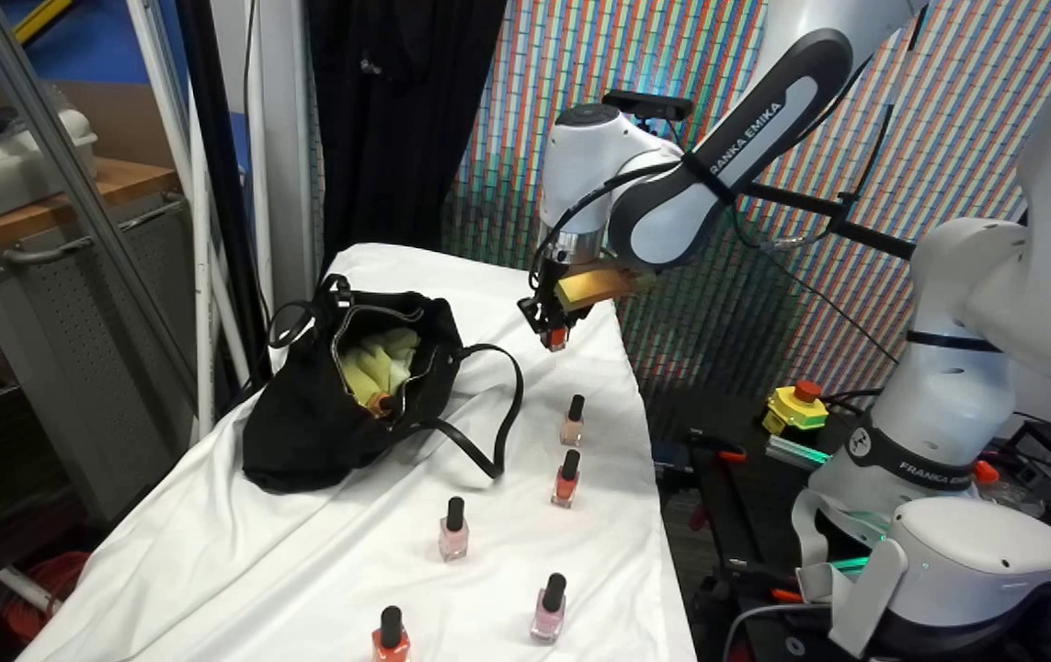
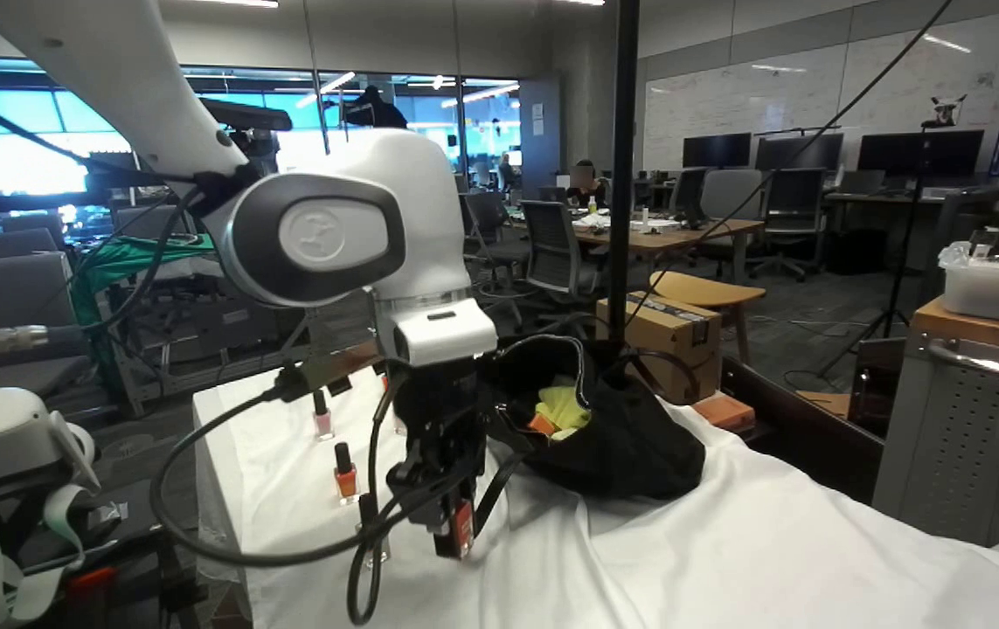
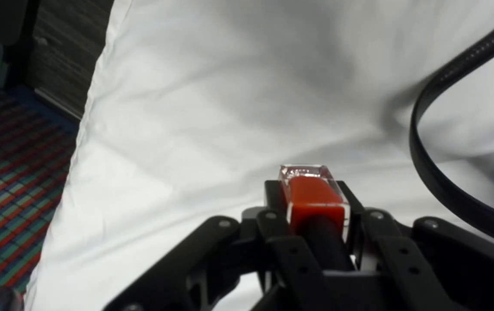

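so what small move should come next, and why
I'd probably raise the pincer slightly, keeping its grip: it grips the red polish bottle, and the black bag strap loops out beside it, so extra height should help clear that.

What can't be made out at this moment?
In an exterior view, held red bottle: cap hidden by gripper.
In an exterior view, lowest bottle: base cut off by bottom edge.
In an exterior view, bag: inside partly hidden by yellow cloth.
In the wrist view, strap: ends beyond the right edge.
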